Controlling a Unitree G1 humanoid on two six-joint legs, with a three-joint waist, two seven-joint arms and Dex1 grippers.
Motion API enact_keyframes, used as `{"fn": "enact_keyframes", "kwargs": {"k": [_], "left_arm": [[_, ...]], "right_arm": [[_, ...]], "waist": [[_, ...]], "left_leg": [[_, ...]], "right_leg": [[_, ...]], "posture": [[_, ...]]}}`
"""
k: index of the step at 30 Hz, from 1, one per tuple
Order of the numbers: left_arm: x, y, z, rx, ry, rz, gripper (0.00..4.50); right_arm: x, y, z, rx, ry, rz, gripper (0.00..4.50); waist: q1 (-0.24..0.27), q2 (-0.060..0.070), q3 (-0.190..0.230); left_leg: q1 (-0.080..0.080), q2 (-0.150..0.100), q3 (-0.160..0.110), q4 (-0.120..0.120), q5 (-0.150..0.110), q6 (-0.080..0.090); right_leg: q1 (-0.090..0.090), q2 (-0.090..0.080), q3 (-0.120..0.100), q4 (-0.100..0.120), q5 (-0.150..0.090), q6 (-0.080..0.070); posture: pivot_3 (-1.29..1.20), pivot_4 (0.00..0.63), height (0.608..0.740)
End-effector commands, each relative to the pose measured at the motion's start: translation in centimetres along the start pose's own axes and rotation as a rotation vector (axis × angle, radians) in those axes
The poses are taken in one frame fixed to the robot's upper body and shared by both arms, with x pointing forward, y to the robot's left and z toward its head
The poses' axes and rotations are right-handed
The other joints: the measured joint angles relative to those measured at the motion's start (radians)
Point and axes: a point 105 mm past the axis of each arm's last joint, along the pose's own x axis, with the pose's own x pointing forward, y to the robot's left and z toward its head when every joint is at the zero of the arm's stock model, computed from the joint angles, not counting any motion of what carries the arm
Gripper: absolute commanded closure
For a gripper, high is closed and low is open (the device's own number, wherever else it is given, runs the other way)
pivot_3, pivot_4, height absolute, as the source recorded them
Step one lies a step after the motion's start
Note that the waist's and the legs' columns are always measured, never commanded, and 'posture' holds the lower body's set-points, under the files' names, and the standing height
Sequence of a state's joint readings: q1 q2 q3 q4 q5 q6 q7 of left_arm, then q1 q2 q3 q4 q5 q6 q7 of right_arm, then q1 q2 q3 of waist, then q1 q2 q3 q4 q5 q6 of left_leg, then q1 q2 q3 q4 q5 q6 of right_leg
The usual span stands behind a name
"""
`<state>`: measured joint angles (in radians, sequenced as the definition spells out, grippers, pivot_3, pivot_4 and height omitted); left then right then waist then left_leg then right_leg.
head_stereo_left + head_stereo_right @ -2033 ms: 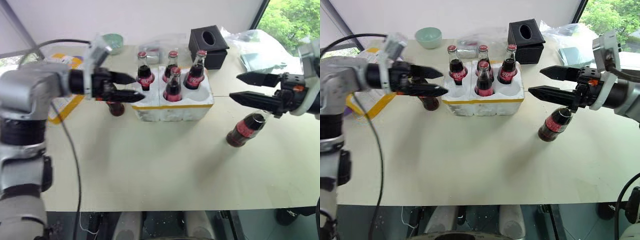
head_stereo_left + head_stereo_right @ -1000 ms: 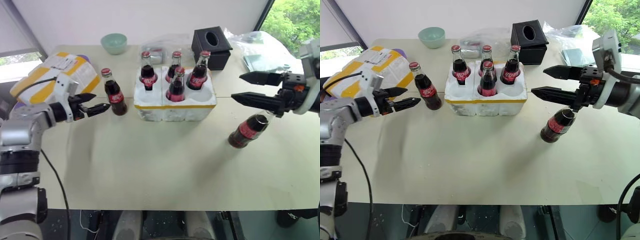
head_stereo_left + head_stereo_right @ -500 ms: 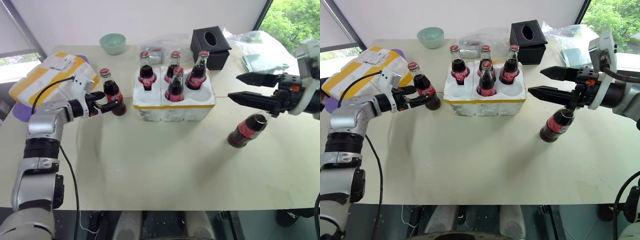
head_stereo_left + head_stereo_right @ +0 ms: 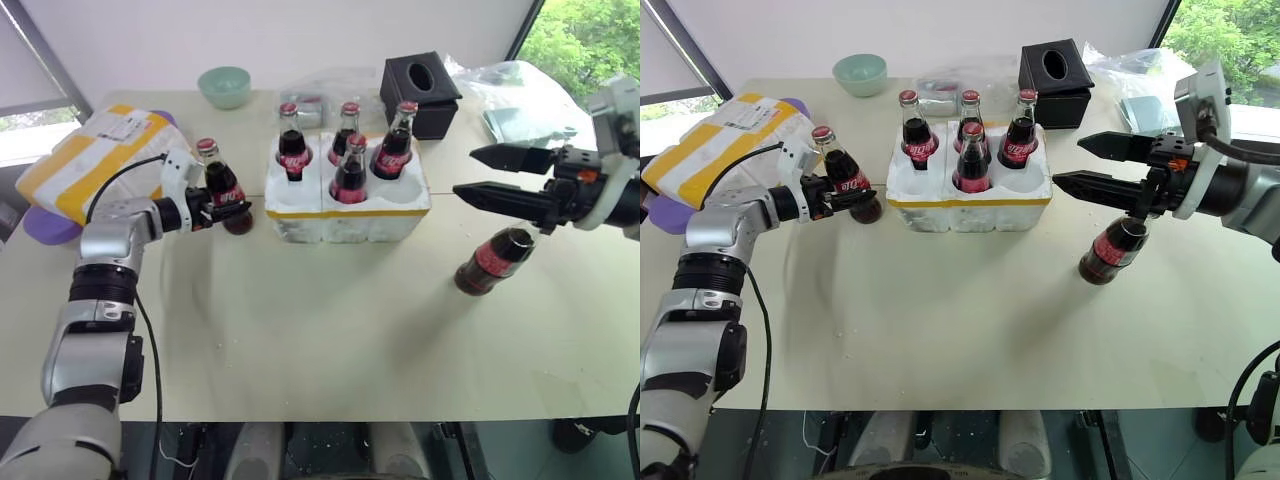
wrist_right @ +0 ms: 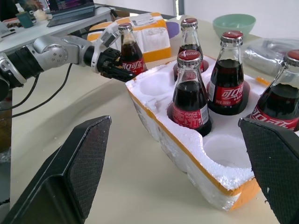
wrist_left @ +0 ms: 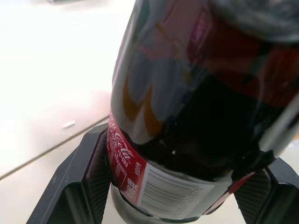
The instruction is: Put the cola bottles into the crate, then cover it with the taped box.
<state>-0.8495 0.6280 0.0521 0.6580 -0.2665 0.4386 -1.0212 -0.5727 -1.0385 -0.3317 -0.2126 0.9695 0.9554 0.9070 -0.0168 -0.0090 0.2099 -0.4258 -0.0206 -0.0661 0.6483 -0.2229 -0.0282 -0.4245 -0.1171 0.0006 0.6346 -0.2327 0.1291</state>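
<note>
Fingers of the left gripper [image 4: 843, 197] have closed in around the standing cola bottle [image 4: 840, 180] beside the crate [image 4: 970, 200], now clasping it; right gripper [image 4: 1092, 164] hangs spread wide.

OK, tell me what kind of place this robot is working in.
Probably an indoor test room or lab: a plain table set against a white wall, a window with trees outside, and a laptop on a side desk.

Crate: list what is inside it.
The crate holds four upright cola bottles: three in the back wells, one front middle. Two front wells look empty. The bottles' bases are hidden in the wells.
</note>
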Motion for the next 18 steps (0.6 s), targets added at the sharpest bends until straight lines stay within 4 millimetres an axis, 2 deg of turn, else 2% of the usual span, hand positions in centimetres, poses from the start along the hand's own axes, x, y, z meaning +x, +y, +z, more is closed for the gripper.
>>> {"fn": "enact_keyframes", "kwargs": {"k": [1,6,11,14,18], "left_arm": [[-1.9,-0.8,6.2,0.089,-0.109,-0.069,1.66],[-3.6,-4.2,11.0,0.106,-0.172,-0.298,1.66],[-2.7,-5.9,15.6,0.122,-0.259,-0.373,1.66],[-1.0,-6.7,16.3,0.128,-0.262,-0.410,1.66],[1.3,-7.6,14.6,0.183,-0.190,-0.456,1.66]], "right_arm": [[-0.4,0.5,1.4,-0.039,-0.052,0.004,0.00],[-0.4,0.6,1.3,-0.039,-0.051,0.005,0.00],[-0.5,0.7,1.2,-0.042,-0.049,-0.004,0.00],[-0.6,0.7,1.1,-0.040,-0.049,-0.011,0.00],[-0.8,0.9,0.9,-0.037,-0.049,-0.026,0.00]], "waist": [[0.001,0.000,0.000],[0.007,-0.004,0.002],[0.008,-0.004,0.002],[0.002,-0.004,0.002],[-0.004,-0.004,0.002]], "left_leg": [[0.000,0.000,0.000,0.000,0.000,0.000],[-0.001,0.000,0.000,0.000,0.000,0.000],[-0.002,-0.001,0.000,0.001,0.000,0.000],[-0.001,-0.001,0.000,0.001,0.000,0.000],[0.000,0.000,0.000,0.000,0.000,0.000]], "right_leg": [[0.000,0.000,0.000,0.000,0.000,0.000],[0.000,0.000,0.000,-0.001,0.000,0.000],[0.000,0.000,0.000,-0.001,0.001,0.001],[0.000,0.000,0.000,-0.001,0.001,0.001],[0.000,0.000,0.000,0.000,0.001,0.001]], "posture": [[0.00,0.150,0.739],[0.00,0.150,0.739],[0.00,0.150,0.739],[0.00,0.150,0.739],[0.00,0.150,0.739]]}}
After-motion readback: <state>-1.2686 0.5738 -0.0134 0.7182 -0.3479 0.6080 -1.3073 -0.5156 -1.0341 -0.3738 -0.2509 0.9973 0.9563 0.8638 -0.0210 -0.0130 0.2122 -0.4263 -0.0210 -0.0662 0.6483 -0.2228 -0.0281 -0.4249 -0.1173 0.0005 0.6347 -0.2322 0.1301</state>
